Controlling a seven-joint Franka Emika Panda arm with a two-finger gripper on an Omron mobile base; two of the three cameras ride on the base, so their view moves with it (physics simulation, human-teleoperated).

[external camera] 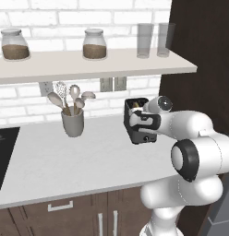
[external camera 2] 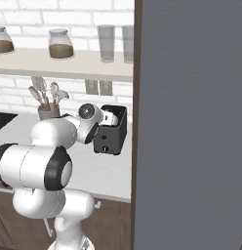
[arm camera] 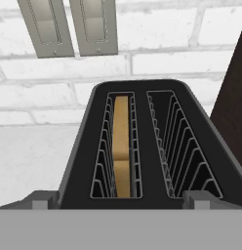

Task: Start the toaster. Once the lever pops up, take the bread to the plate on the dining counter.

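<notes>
One slice of bread [arm camera: 122,146] stands on edge in the toaster's [arm camera: 142,146] left slot.
The toaster sits on the worktop [external camera: 65,161] against the brick wall; the gripper [arm camera: 120,200], fingers apart and empty, hovers at its near end, slots running straight ahead.

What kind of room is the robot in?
Most likely a kitchen. There's a toaster with bread in one slot, a cup of cooking utensils on the worktop, and jars on a shelf.
</notes>
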